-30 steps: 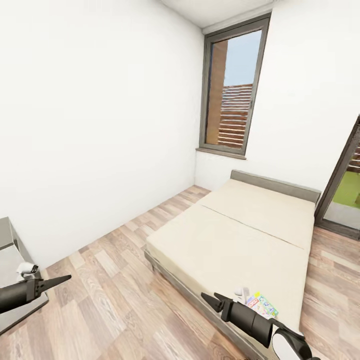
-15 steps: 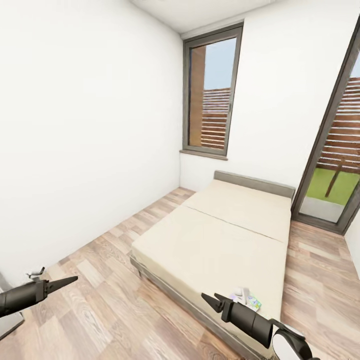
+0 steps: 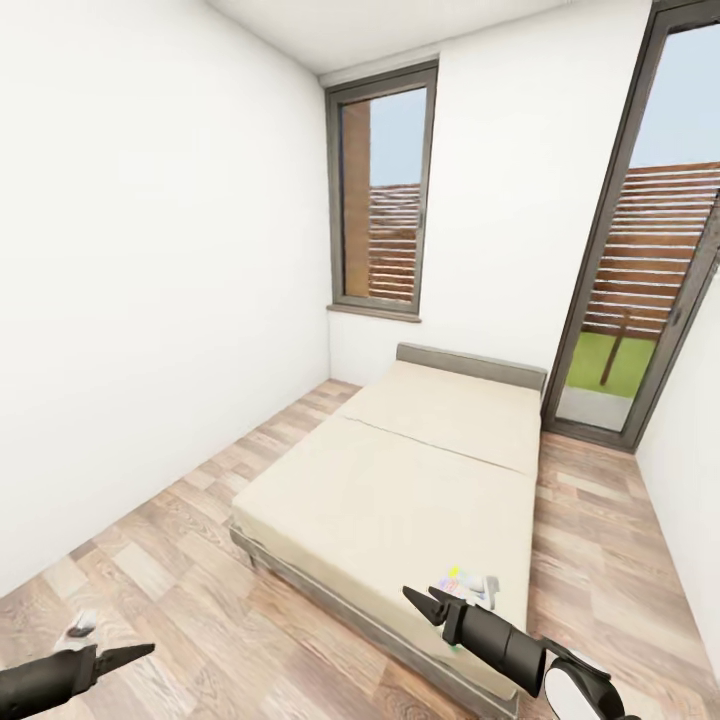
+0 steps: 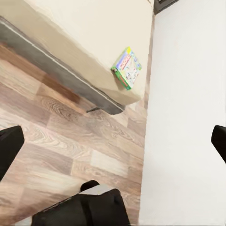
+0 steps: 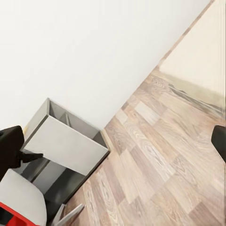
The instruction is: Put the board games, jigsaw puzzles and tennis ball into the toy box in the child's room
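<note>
Standing by the wall, I judge the robot is in the approach step, facing the bed [image 3: 400, 490] to fetch a board game and not yet within reach of it. One board game [image 4: 127, 67], white with a colourful border, lies flat at a near corner of the mattress, close against its edge; in the head view it is a small colourful patch [image 3: 462, 582] just beyond the right gripper [image 3: 428, 603]. I can't make out a second game from here.

Both arms are held out low over the wood floor [image 3: 200, 610]. The right gripper's two dark fingers stand a little apart with nothing between them. The left gripper [image 3: 125, 654] shows as a single dark tip, but its wrist camera has one finger at each side of the frame, so it too is spread and empty.

Next, I'd say, the base needs to close on that corner, then one arm must come down over the box to get a finger under its overhanging side.
</note>
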Available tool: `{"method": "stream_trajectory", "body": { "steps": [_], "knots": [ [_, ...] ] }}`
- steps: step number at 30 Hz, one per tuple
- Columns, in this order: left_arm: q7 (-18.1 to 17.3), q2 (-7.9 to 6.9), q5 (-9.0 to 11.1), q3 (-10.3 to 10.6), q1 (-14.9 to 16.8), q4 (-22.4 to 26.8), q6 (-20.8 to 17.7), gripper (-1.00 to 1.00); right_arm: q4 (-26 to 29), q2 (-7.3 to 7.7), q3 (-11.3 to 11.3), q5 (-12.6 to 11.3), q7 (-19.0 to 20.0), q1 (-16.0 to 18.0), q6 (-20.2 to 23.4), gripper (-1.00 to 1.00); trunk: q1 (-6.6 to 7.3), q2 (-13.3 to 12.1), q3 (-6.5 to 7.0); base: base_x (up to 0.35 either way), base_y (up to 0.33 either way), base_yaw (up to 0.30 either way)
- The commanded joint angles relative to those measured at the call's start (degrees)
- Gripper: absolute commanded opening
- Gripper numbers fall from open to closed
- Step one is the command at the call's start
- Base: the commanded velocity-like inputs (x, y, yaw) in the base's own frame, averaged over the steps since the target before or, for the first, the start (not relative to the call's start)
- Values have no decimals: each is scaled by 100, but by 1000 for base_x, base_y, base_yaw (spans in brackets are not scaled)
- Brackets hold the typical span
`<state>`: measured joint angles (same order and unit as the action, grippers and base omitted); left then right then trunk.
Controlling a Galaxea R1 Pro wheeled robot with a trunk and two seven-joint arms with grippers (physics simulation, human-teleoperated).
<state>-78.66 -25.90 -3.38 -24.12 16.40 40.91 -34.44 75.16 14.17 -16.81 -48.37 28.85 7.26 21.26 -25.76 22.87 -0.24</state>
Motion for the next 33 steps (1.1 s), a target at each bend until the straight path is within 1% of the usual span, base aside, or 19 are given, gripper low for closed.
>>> {"method": "stream_trajectory", "body": {
  "steps": [1,3,5,6,11,12,14,15,17,20,24,25,28,29,33],
  "knots": [
    [211,4,-219,-23,3,-488,177,100,-1,5,-7,-59,-4,4,36,100,-2,4,4,0,0,-229],
    [528,5,-344,-29,3,-975,456,100,-1,5,-7,-62,-3,4,36,100,-2,4,15,0,0,-229],
    [922,5,-423,-33,3,-1446,780,100,1,4,-7,-64,-3,4,36,100,-2,4,27,0,0,-229],
    [1383,5,-471,-35,3,-1881,1132,100,3,3,-7,-65,-3,4,36,100,-2,4,33,0,0,-229],
    [2700,41,-525,-38,3,-2804,2043,100,6,1,-7,-65,-2,4,36,100,-2,4,61,0,0,-229],
    [3279,102,-537,-39,3,-3122,2404,100,7,0,-7,-64,-2,4,36,100,-2,4,67,0,0,-229],
    [3872,190,-548,-39,3,-3392,2751,100,7,-1,-7,-62,-2,4,36,100,-2,4,79,0,0,-229],
    [4475,302,-561,-39,3,-3611,3070,100,7,-2,-7,-61,-2,4,36,100,-2,4,84,0,0,-229],
    [5080,431,-573,-39,0,-3791,3337,100,8,-2,-7,-60,-2,4,36,100,-2,4,96,0,0,-229],
    [5942,636,-583,-32,-6,-3980,3619,100,8,-2,-7,-59,-2,4,36,100,-2,4,113,0,0,-229],
    [6971,906,-592,-22,-11,-4103,3806,100,8,-2,-7,-59,-7,4,36,100,-2,4,136,0,0,-229],
    [7408,1014,-597,-17,-12,-4133,3853,100,8,-2,-7,-59,-8,4,36,100,-2,4,142,0,0,-229],
    [7945,1140,-604,-11,-13,-4160,3893,100,8,-2,-7,-59,-10,4,36,100,-2,4,159,0,0,-229],
    [8205,1198,-606,-9,-14,-4170,3909,100,8,-2,-7,-57,-10,3,36,100,-2,4,165,0,0,-229],
    [8552,1296,-609,-6,-14,-4182,3924,100,8,-2,-7,-52,-11,3,40,100,-2,4,188,0,0,-229]
  ]
}}
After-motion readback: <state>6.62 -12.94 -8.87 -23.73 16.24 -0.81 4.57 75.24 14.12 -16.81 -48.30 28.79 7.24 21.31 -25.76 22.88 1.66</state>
